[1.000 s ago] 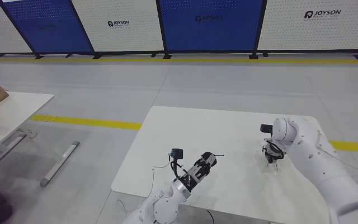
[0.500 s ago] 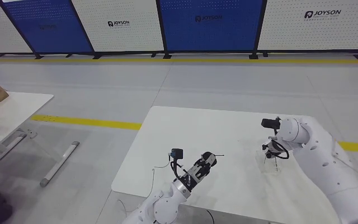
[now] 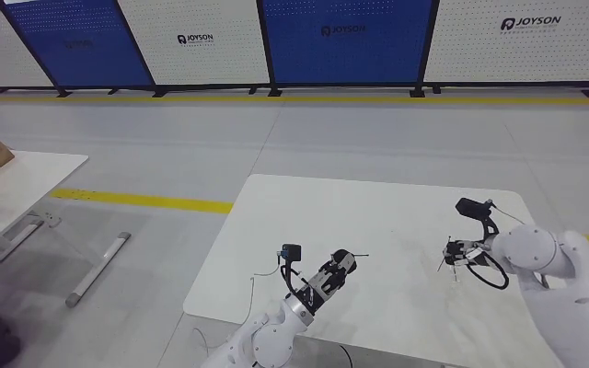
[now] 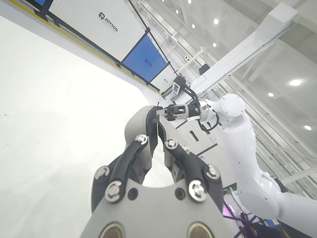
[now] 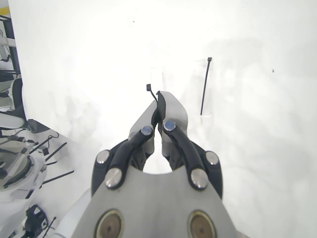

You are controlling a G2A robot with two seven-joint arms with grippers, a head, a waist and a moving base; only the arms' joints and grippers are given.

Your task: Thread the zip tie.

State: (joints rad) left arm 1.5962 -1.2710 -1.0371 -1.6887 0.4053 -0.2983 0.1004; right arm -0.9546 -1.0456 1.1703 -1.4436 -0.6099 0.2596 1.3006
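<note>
I see the white table [image 3: 304, 230] spread under both arms, the left arm low at its near edge and the right arm out over its right side, well apart from it. On my left wrist view the left gripper [image 4: 157, 115] points across at the right gripper [image 4: 165, 112]. Its fingers [image 4: 138, 130] are pressed together at the tips. From above, a thin black strip [image 3: 361, 255] sticks out of that left gripper [image 3: 342, 260] towards the right arm. The right gripper [image 3: 453, 250] hangs over the table, and in its own wrist view its fingers [image 5: 173, 105] are closed tight, pinching a zip tie [image 5: 148, 87]. The strap runs into the seam between the pads, and the small square head curls out just past the tips, clear of the surface as far as I can tell. Another zip tie [image 5: 205, 87] sits straight in a small clear holder on the white surface just beside those fingers, not touching them, its head at the far end.
</note>
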